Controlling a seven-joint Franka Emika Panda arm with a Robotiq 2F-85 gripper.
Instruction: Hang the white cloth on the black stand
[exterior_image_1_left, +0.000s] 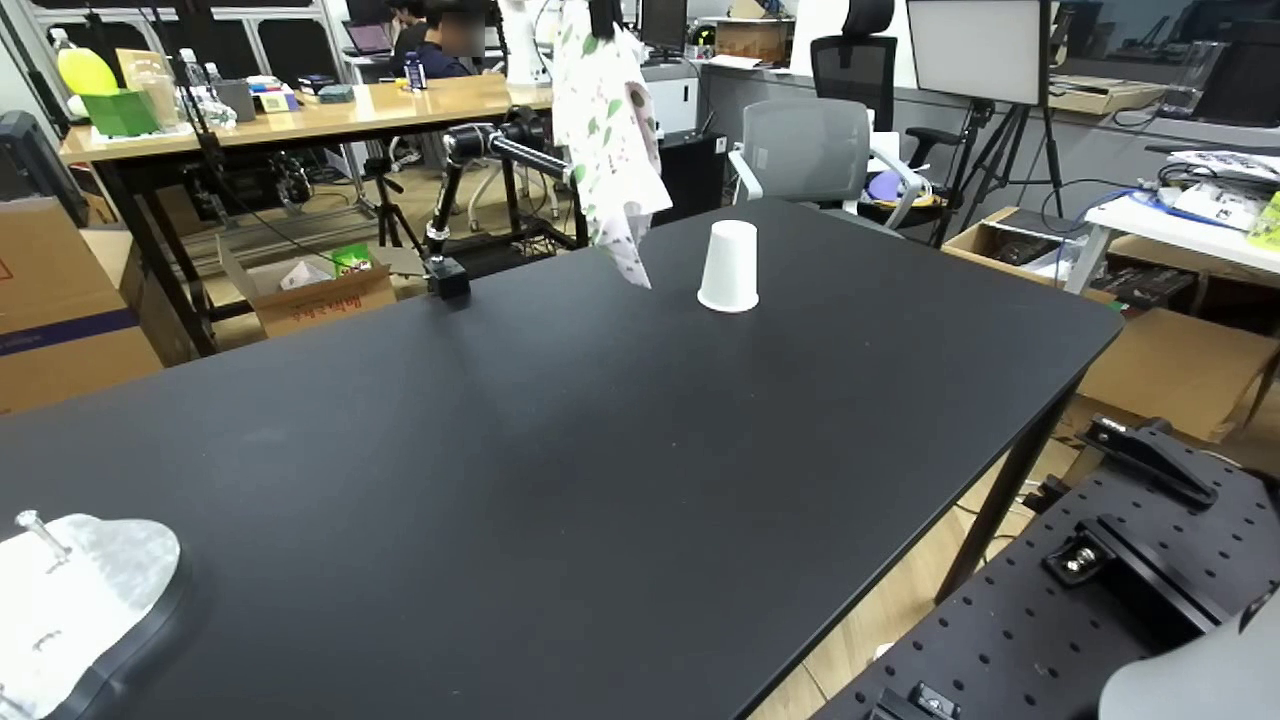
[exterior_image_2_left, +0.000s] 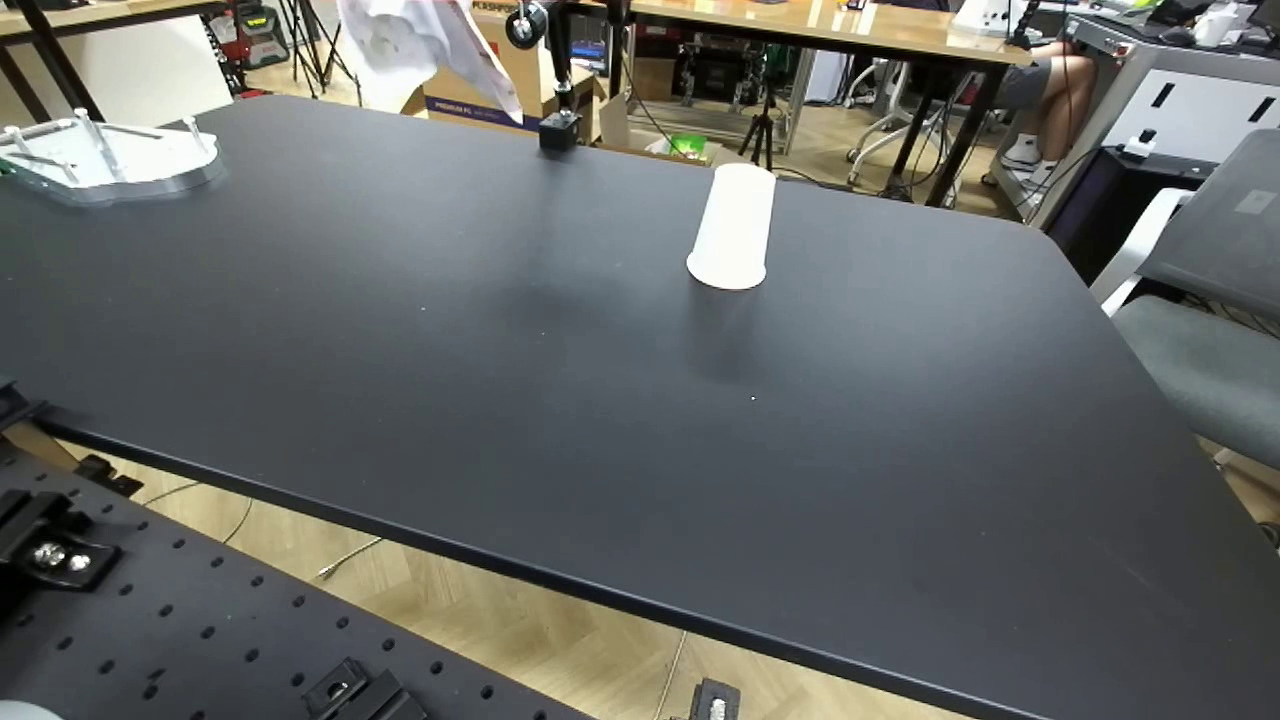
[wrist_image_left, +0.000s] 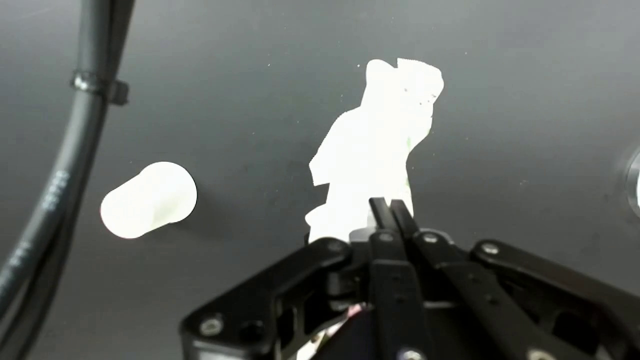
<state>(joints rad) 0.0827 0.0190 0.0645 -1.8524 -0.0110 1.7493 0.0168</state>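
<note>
Cloth (exterior_image_1_left: 612, 150) hangs above the bench (exterior_image_1_left: 500, 420) from your tool (wrist_image_left: 388, 203), whose fingers (wrist_image_left: 383, 215) are clenched on it. Your views share this unevenly. In an exterior view you get the tool's dark tip (exterior_image_1_left: 604, 18) at the top edge and the fabric's leaf print; in an exterior view only the cloth's lower end (exterior_image_2_left: 430, 45) enters from the top. Your wrist view gives the fingers close up, plus the cable (wrist_image_left: 70, 160), but bleaches the cloth nearly to plain white.

You see the stand (exterior_image_1_left: 449, 280) in both exterior views. Its side arm runs up to the cloth's outline in an exterior view; whether the two touch, you cannot tell. The cup (exterior_image_1_left: 730, 268), upside down, shows in all three views. You see the board's (exterior_image_2_left: 150, 160) posts best in an exterior view.

Relative to your tool, the cloth drops from the fingertips: in the wrist view it spreads past them toward the top, and a coloured scrap shows beneath the tool's links.
</note>
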